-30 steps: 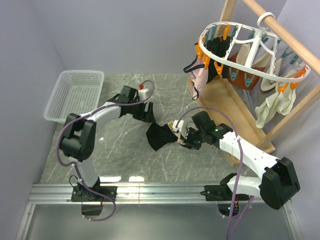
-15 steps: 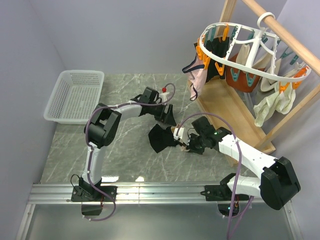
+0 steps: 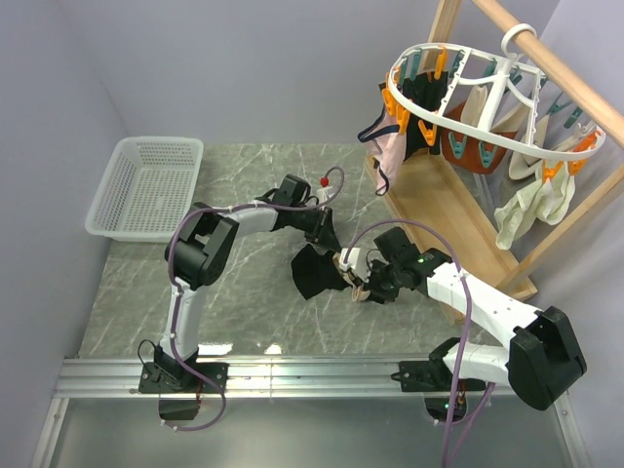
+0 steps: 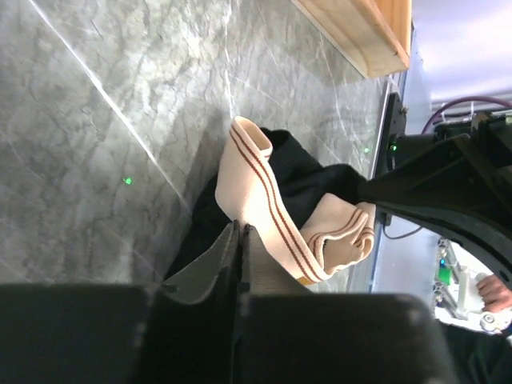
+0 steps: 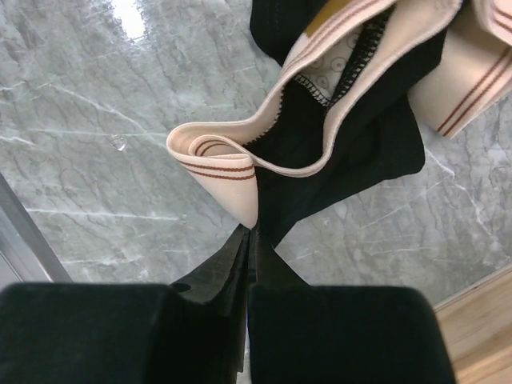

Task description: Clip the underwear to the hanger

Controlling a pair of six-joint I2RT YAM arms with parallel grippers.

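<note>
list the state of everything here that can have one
underwear, bunched up, not clipped, held by both arms
left end effector, shut on the waistband
right end effector, shut on a waistband fold
hanger, hooked on the wooden rod, other garments clipped on
basket, upright

I see the black boxer briefs point(image 3: 312, 275), soft fabric, bunched between my left gripper point(image 3: 330, 242) and right gripper point(image 3: 359, 287). Both grippers pinch its beige, brown-striped waistband point(image 4: 264, 200). The round white plastic hanger point(image 3: 487, 139) hangs well apart, above and beyond the right gripper, with orange and teal clips dangling.
</note>
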